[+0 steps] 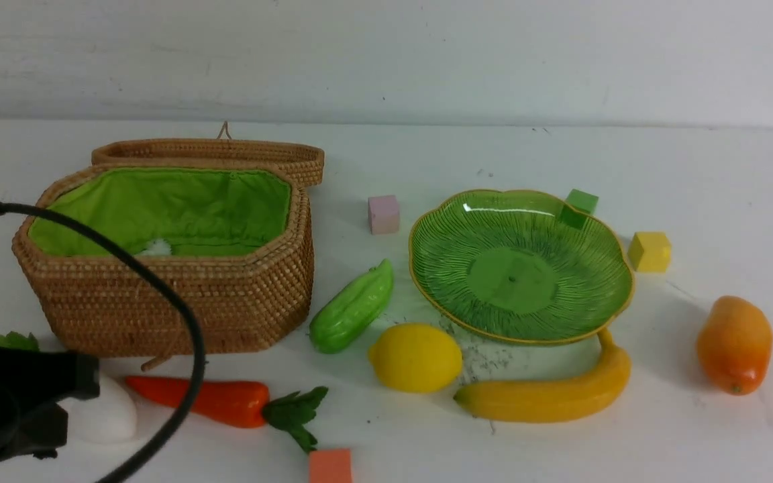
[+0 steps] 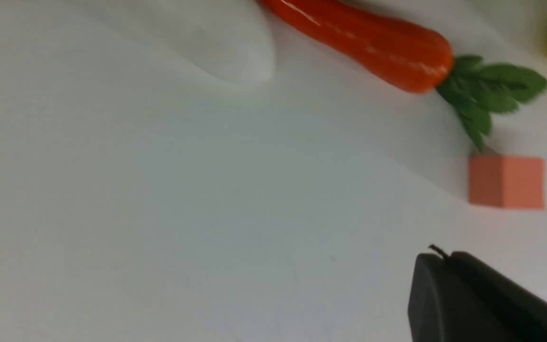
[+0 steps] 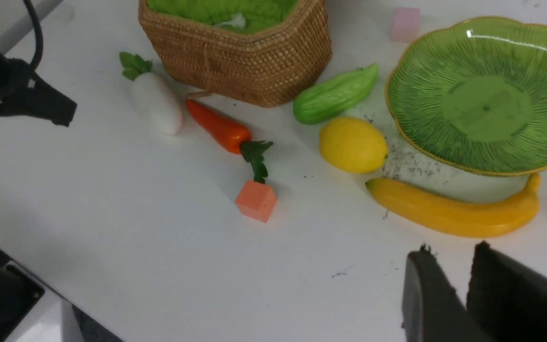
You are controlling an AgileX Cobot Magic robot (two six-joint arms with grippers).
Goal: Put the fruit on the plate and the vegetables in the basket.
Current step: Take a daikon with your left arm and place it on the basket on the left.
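Note:
The open basket (image 1: pixel 178 295) stands at the left and the green plate (image 1: pixel 521 265) at centre right, with nothing on it. A green cucumber (image 1: pixel 353 307) lies between them. The lemon (image 1: pixel 415 357) and banana (image 1: pixel 547 392) lie in front of the plate, and the mango (image 1: pixel 734 343) is at the right. Before the basket lie the carrot (image 1: pixel 212 399) and the white radish (image 1: pixel 103 416). My left gripper (image 2: pixel 437 256) is shut and holds nothing, hovering just beside the radish. My right gripper (image 3: pixel 451 249) hangs high above the table, its jaws a narrow gap apart with nothing between them.
Small cubes are scattered about: pink (image 1: pixel 384 214), green (image 1: pixel 580 204) behind the plate, yellow (image 1: pixel 649 251), and orange (image 1: pixel 330 465) by the carrot's leaves. The basket's lid (image 1: pixel 225 154) lies open behind it. A black cable (image 1: pixel 178 315) arcs in front of the basket.

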